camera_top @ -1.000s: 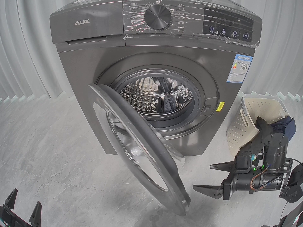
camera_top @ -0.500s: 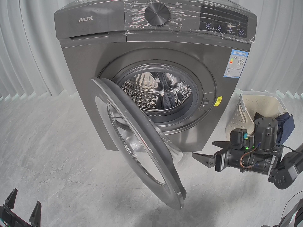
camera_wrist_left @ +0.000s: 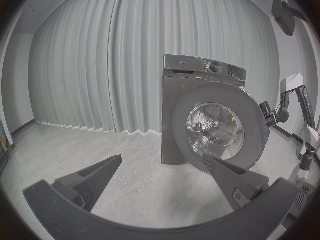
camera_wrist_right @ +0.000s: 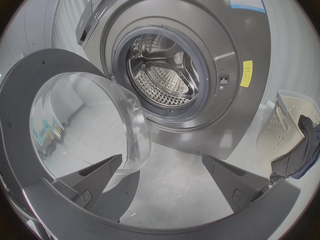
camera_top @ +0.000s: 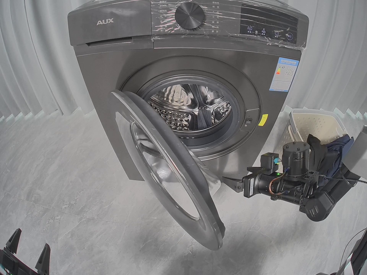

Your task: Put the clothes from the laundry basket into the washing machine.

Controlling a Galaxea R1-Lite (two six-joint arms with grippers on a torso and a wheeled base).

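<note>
Gaping right jaws, beside open door rim (camera_top: 183,165)

Grey washing machine (camera_top: 114,77), round door (camera_top: 168,165) wide open, dark clothes (camera_top: 332,149) draped over cream laundry basket (camera_top: 317,121) beside it

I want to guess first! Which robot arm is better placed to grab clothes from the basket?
Right, probably. The right gripper hangs open beside the laundry basket holding the clothes; the left gripper sits far away from it.
</note>
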